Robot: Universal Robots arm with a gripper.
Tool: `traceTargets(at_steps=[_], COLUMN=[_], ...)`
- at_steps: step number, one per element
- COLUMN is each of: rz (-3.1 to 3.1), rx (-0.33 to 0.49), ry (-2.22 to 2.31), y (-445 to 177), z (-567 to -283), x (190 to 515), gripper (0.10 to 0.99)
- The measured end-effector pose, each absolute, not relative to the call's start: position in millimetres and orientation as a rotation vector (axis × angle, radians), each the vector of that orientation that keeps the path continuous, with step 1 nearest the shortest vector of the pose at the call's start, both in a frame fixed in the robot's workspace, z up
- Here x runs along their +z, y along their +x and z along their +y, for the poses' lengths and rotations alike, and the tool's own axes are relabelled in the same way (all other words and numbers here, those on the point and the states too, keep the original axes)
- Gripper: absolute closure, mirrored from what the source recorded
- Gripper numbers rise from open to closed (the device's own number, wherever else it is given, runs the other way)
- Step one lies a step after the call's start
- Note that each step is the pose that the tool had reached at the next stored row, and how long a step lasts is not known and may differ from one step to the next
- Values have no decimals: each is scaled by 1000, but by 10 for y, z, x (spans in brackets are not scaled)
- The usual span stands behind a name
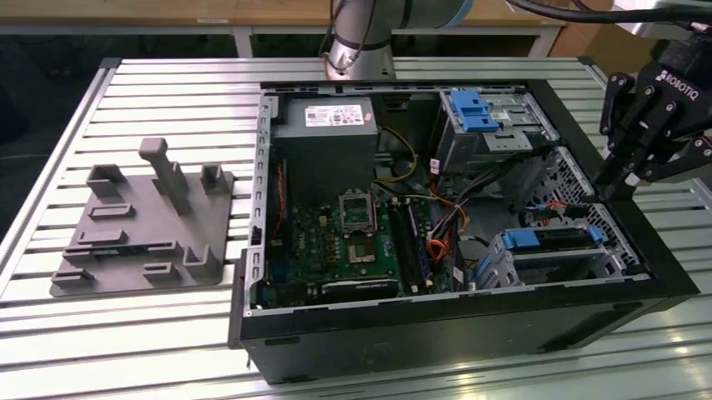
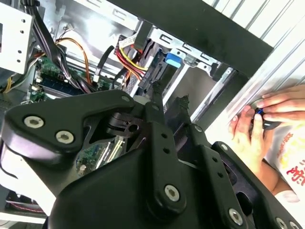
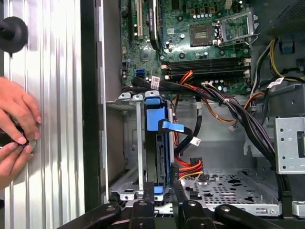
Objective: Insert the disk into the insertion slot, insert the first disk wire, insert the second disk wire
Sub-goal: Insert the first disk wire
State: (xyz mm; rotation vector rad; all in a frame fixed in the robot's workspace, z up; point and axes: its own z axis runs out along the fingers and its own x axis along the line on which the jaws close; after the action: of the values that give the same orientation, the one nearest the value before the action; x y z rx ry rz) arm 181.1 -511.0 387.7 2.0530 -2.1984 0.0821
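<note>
The disk (image 1: 523, 242) in its blue caddy sits inside the insertion slot (image 1: 562, 260), the low silver cage at the case's near corner on the exterior view's right. In the first wrist view the disk (image 3: 157, 138) shows edge-on between the cage walls (image 3: 138, 143). A blue-ended cable (image 3: 172, 127) and a red, yellow and black wire bundle (image 3: 189, 167) lie beside it; whether either is plugged in I cannot tell. My gripper (image 1: 619, 193) (image 3: 163, 191) (image 2: 170, 98) hovers over the case's edge near the slot, narrowly open and holding nothing.
A taller cage with a blue latch (image 1: 481, 112) stands at the case's back. The motherboard (image 1: 345, 242) and loose cables fill the middle. A grey fixture (image 1: 145, 233) lies on the slatted table. A person's hands (image 3: 14, 129) (image 2: 257, 119) rest just outside the case wall.
</note>
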Motion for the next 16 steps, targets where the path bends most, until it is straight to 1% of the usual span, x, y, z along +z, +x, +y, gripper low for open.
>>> traceTargets(at_steps=[10, 16], rz=[-2241, -2239], rx=[89, 87], ry=[1994, 1990], y=[1811, 1811], z=[-5062, -5043], x=[3714, 3690], gripper=[792, 792])
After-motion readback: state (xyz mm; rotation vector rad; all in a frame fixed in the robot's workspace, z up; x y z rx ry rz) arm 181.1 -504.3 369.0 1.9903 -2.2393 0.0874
